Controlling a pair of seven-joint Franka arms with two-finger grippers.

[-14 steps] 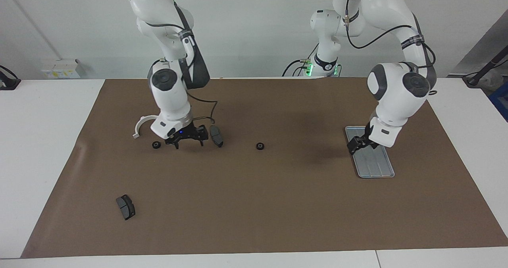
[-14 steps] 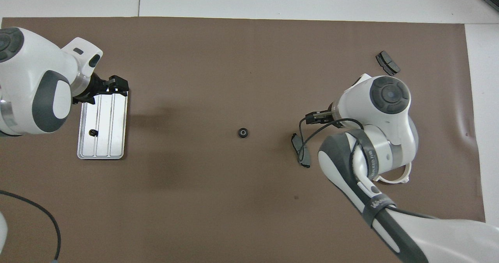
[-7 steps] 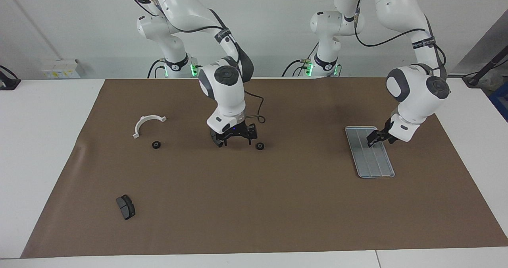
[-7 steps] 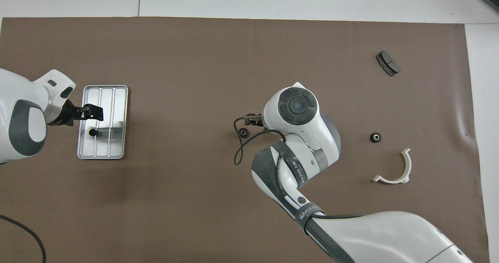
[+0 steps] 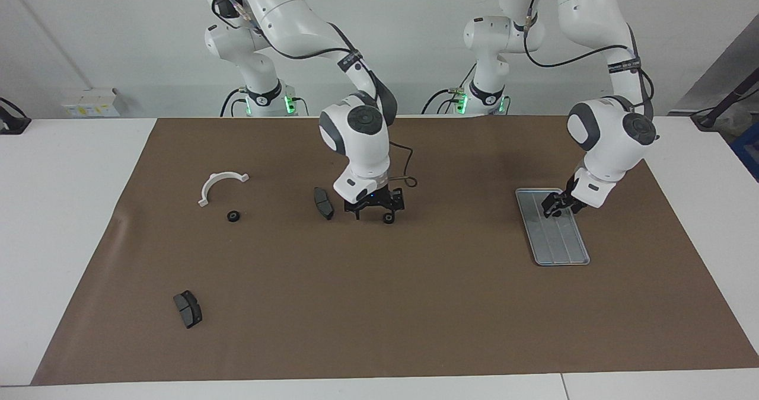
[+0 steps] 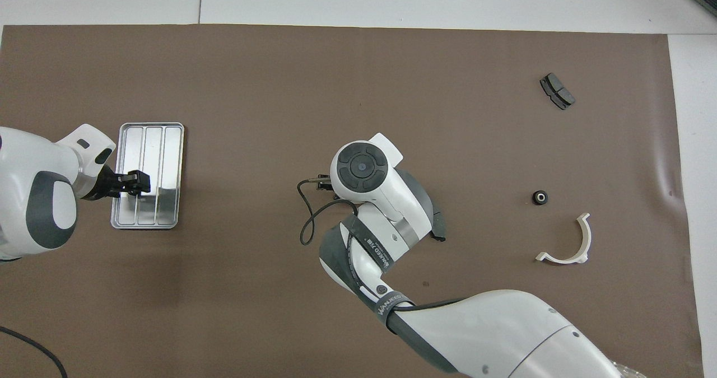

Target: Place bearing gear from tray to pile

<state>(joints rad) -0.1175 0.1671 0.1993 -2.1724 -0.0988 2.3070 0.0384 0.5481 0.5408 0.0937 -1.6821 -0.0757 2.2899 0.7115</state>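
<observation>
The silver tray (image 5: 560, 246) lies toward the left arm's end of the table and also shows in the overhead view (image 6: 162, 143). My left gripper (image 5: 554, 208) hangs low over the tray (image 6: 131, 183) and covers the spot where a small black bearing gear lay. My right gripper (image 5: 375, 215) is open and low at mid-table, with a second bearing gear (image 5: 388, 218) at one fingertip. The pile lies toward the right arm's end: a white half-ring bracket (image 5: 219, 184), a third bearing gear (image 5: 234, 216) and a dark brake pad (image 5: 323, 202).
Another brake pad (image 5: 188, 309) lies apart, farther from the robots, near the brown mat's corner. In the overhead view my right arm's wrist (image 6: 361, 168) hides the mid-table gear and its own gripper. The mat covers most of the white table.
My right gripper has swung from the pile to mid-table, over the lone gear. My left gripper has moved along the tray, over the gear in it.
</observation>
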